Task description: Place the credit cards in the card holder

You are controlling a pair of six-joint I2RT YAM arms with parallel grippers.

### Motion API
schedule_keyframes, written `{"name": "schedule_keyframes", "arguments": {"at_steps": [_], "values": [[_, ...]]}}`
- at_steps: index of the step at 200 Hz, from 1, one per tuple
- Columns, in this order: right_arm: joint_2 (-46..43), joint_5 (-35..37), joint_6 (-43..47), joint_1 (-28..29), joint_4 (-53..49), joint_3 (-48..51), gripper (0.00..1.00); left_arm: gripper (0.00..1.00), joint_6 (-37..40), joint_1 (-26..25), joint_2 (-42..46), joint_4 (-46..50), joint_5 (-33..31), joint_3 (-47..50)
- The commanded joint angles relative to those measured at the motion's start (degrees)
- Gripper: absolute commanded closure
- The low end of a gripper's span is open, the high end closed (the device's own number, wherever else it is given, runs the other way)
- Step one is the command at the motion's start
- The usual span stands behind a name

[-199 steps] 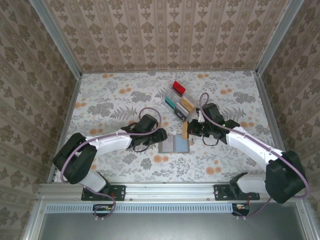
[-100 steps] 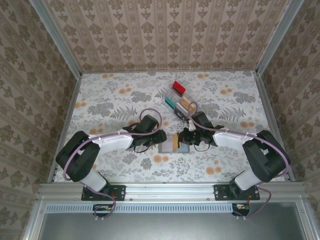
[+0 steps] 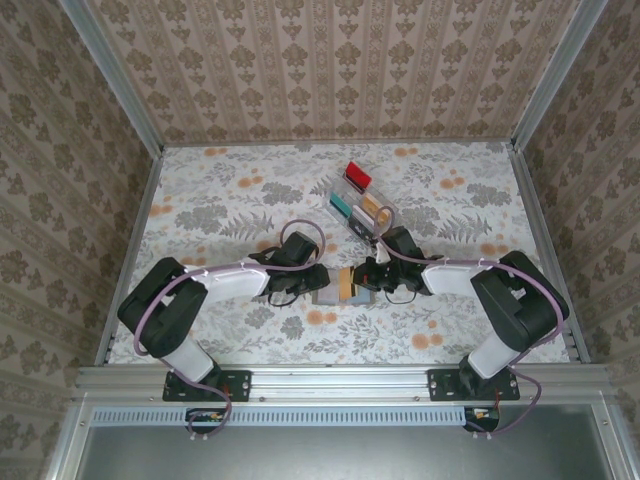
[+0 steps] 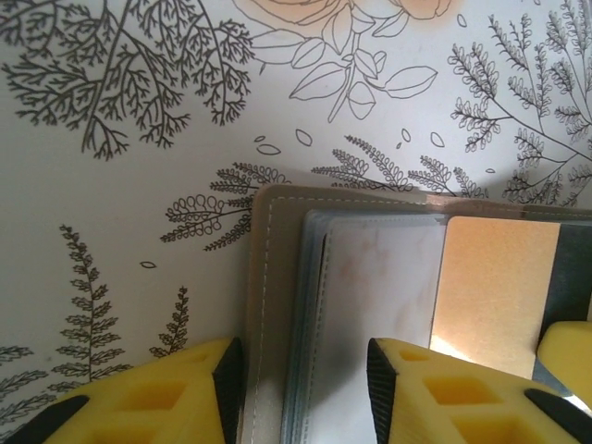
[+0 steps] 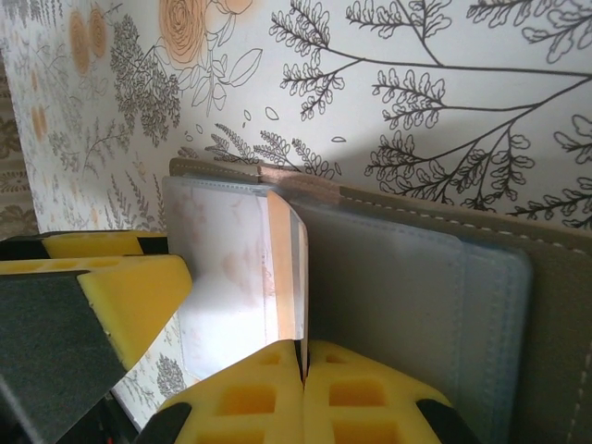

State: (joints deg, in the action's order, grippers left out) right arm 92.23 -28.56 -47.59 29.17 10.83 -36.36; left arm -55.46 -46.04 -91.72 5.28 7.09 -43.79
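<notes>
worktop (image 3: 220,200): floral-covered, both arms reaching to its near centre. left arm (image 3: 225,280) and right arm (image 3: 470,275) meet nose to nose over the card holder.

clear rack (image 3: 352,222): stands behind the meeting point, well apart from the holder. a red card (image 3: 357,177), a teal card (image 3: 340,205) and others remain in its slots, so most of the task is judged outstanding.

card holder (image 4: 273,305): lies open and flat on the worktop between the two arms. a pale marbled leaf shows on one side of its fold, and a grey pocket (image 5: 416,296) on the other.

beige card (image 4: 495,287): held over the open holder with its leading edge at the fold, beside the marbled leaf. whether that edge has entered a pocket cannot be told.

right jaws: together, clamped on the near end of the beige card.

left jaws: apart, straddling the holder's outer edge, one pad just outside the stitched cover and the other over the marbled leaf. contact with the holder cannot be confirmed.

step in hand, as judged: inserting the beige card while the left arm steadies the holder.

next move calls for: holder pinned firmly, card edge aligned square with the pocket mouth, then pushed in flat before release. a skewed entry risks lifting or shifting the holder.
</notes>
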Motion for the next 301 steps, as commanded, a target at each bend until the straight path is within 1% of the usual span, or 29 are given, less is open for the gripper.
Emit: {"name": "schedule_keyframes", "arguments": {"at_steps": [1,20,35,47,73,103,119,135,173,238,278,301], "values": [[-0.3,-0.1,-2.0,0.2,0.2,1.2,1.0,0.6,-0.3,-0.4,-0.7,0.0,0.4,0.1],[-3.9,1.9,-0.9,-0.1,-3.3,0.6,1.0,0.6,-0.8,-0.4,-0.4,0.0,0.1,0.5],[-4.9,1.4,0.0,-0.5,-5.1,-0.5,1.0,0.61,-1.0,-0.4,-0.4,0.0,-0.1,0.7],[-4.5,0.5,-0.4,-0.5,-4.8,-0.8,1.0,0.62,-0.9,-0.5,-0.4,0.1,-0.1,0.7],[-1.6,-1.9,-3.3,-0.3,-0.1,-0.1,1.0,0.63,-1.0,-0.5,-0.4,0.2,-0.2,0.7],[0.5,0.4,-2.8,-0.2,-0.2,1.0,1.0,0.63,-1.0,-0.7,-0.7,0.3,-0.3,0.6],[1.9,-0.9,-2.1,0.1,0.1,0.9,1.0,0.64,-1.0,-0.8,-0.8,0.3,-0.3,0.6],[2.3,0.2,-2.0,0.7,-0.2,1.2,0.99,0.64,-1.0,-0.8,-1.0,0.3,-0.2,0.6],[3.6,-0.7,-2.0,1.7,1.0,1.3,0.99,0.66,-1.2,-0.8,-0.9,0.5,-0.5,0.5],[2.4,-2.5,-1.8,1.9,0.5,2.4,0.99,0.67,-1.1,-0.9,-0.8,1.3,-0.9,0.3],[0.6,-0.1,-1.0,1.7,-2.4,2.3,1.0,0.68,-1.4,-0.9,-0.7,1.3,-1.0,0.4],[0.9,-1.5,-1.5,1.8,-1.3,2.6,0.99,0.69,-1.4,-0.9,-0.8,1.3,-1.0,0.2]]}}
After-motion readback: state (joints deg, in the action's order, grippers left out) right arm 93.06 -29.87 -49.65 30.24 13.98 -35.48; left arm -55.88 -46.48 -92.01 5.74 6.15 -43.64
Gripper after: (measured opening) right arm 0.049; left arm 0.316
